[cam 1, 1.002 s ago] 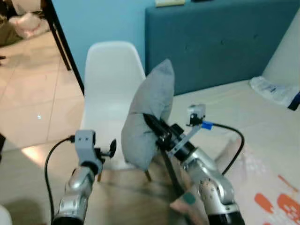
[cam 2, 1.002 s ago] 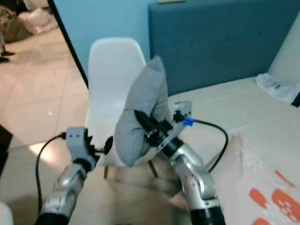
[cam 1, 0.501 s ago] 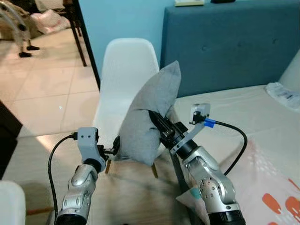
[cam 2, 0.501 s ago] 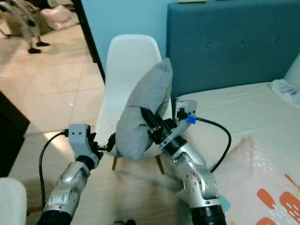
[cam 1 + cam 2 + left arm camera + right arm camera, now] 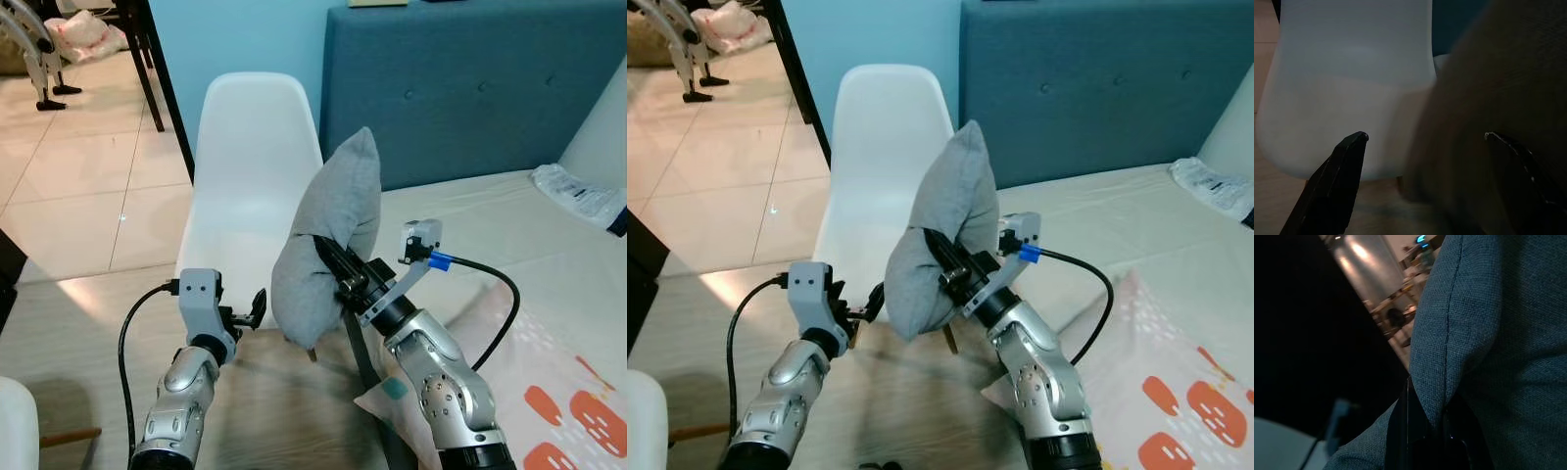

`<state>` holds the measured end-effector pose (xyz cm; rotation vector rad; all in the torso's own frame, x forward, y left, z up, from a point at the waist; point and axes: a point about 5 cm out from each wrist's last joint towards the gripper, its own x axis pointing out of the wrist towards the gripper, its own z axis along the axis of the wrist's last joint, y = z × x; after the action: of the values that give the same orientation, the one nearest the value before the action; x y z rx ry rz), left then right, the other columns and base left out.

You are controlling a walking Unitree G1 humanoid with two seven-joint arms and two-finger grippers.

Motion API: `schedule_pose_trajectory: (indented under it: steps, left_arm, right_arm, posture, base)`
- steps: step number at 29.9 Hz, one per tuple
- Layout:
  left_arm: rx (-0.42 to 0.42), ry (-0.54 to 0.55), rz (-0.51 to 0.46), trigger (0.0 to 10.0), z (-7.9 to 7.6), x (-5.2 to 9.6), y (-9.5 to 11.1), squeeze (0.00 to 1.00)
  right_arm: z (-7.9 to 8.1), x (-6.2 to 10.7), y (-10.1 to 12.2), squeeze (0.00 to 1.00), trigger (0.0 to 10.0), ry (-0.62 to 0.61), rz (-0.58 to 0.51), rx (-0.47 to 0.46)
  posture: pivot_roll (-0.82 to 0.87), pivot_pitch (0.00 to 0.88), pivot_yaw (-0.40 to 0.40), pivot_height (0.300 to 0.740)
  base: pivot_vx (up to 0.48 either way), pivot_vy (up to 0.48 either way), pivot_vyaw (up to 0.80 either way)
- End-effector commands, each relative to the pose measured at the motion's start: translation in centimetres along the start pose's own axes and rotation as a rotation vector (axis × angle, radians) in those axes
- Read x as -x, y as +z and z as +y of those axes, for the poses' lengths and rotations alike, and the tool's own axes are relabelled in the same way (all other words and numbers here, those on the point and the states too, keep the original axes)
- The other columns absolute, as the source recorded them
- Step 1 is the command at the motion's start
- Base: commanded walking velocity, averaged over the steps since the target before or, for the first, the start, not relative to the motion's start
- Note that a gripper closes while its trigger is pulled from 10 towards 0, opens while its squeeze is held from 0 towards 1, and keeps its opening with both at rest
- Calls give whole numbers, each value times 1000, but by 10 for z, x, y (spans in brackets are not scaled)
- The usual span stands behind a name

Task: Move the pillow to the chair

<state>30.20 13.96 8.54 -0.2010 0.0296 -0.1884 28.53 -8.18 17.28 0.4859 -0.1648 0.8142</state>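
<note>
Holding the grey pillow point(image 5: 328, 245) up in the air with our right hand point(image 5: 328, 257), fingers pinched tight into the fabric about halfway up one edge, so it bunches there. The pillow stands pretty much upright, its top corner pointing up in front of the blue headboard point(image 5: 470, 88) and its bottom corner hanging free above the wooden floor point(image 5: 265, 411). It sits just in front of the white chair point(image 5: 250, 196), overlapping the seat's right edge from where we look, but we can't tell for sure whether it touches the chair. In the right wrist view the grey weave and a seam point(image 5: 1449, 333) are right up close, with the black fingers point(image 5: 1405, 431) clamped on a fold.

Our left hand point(image 5: 257, 308) is raised just left of the pillow's lower part, near the front of the chair seat. Its fingers are spread wide with nothing between them; in the left wrist view the two black fingertips point(image 5: 1349, 156) stand well apart, the white chair shell ahead and the dark pillow looming beside one finger.

To the right is the bed point(image 5: 490, 225) with a cream sheet, plus a patterned pillow with orange spots point(image 5: 558, 421) near our right arm. A crumpled plastic bag point(image 5: 578, 191) lies further up the bed.
</note>
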Motion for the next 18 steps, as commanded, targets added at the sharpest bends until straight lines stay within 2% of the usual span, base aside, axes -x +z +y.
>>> schedule_pose_trajectory:
  steps: [1, 4, 11, 12, 18]
  left_arm:
    - [11, -10, 8, 10000, -3, 3, -2, 0]
    - [12, -14, 0, 10000, -4, 2, -1, 0]
    - [12, -22, -2, 10000, -5, 2, 1, 0]
    - [12, -24, -4, 10000, -5, 2, 1, 0]
    - [12, -31, -10, 10000, -7, 3, 2, 0]
  right_arm:
    - [20, -7, 10, 0, 10000, 137, -56, -7]
    - [23, -7, 12, 0, 10000, 158, -69, -4]
    - [22, -6, 15, 0, 10000, 161, -81, 2]
    - [18, -6, 15, 0, 10000, 124, -85, 5]
    - [11, -6, 19, 0, 10000, 80, -105, -2]
  posture:
    - [-20, 143, 21, 740]
    - [-18, 143, 22, 740]
    - [-17, 145, 20, 740]
    - [-18, 145, 21, 740]
    - [-19, 146, 21, 740]
  base:
    - [307, 0, 0]
    - [325, 0, 0]
    - [342, 0, 800]
    - [364, 0, 0]
    - [371, 0, 0]
